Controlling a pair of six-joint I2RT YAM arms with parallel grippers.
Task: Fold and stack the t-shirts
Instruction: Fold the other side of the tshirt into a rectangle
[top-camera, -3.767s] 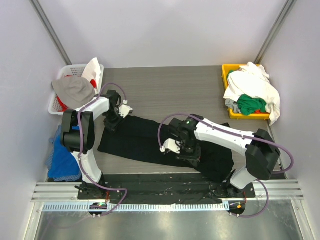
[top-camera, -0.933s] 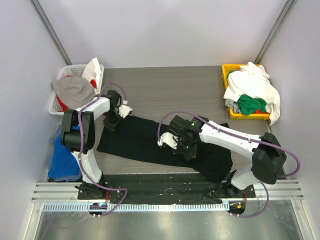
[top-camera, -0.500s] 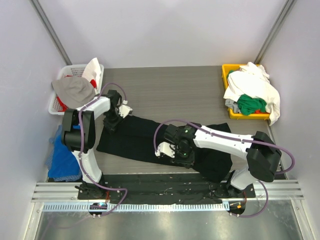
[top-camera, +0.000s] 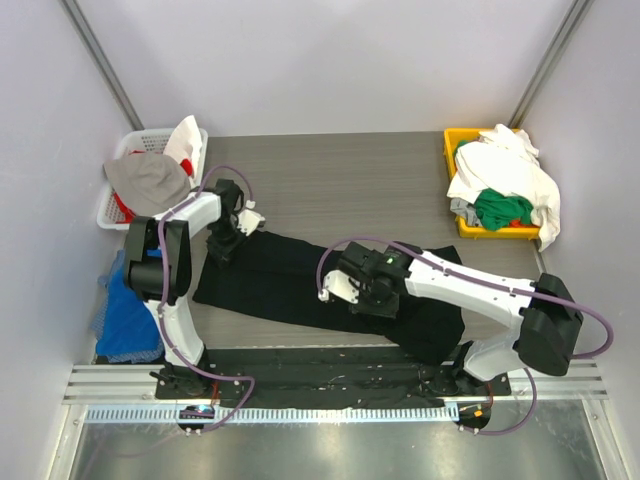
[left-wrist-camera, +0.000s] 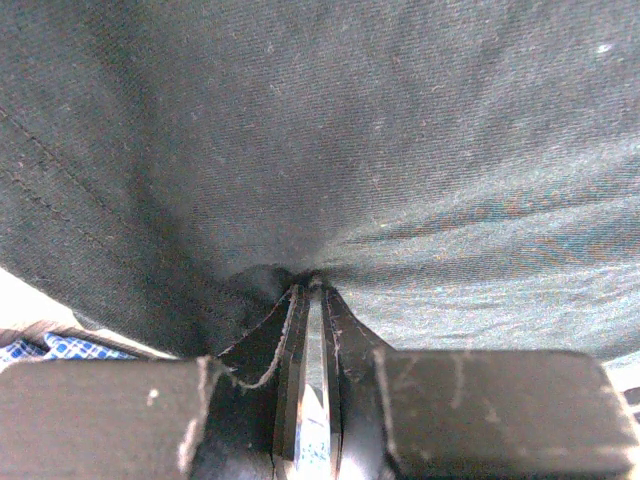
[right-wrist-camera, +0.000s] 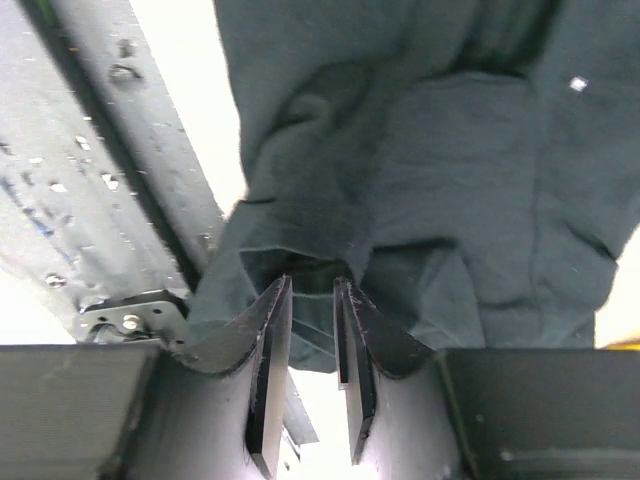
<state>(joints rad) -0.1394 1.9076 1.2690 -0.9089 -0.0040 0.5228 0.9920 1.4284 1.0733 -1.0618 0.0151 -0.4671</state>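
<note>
Cloth first: black t-shirt (top-camera: 270, 275) lies in long band across near half of table (top-camera: 340, 180), running from 9 o'clock to 5 o'clock, bunched at 5 o'clock end. My left gripper (top-camera: 222, 246) sits at 9 o'clock end, jaws pinched tight on fold of its fabric. My right gripper (top-camera: 372, 298) sits over shirt near 6 o'clock, jaws narrowly apart, crumpled fabric at tips, not clamped. White t-shirt (top-camera: 505, 170) and green t-shirt (top-camera: 503, 210) heaped in yellow bin (top-camera: 452, 150) at 2 o'clock.
</note>
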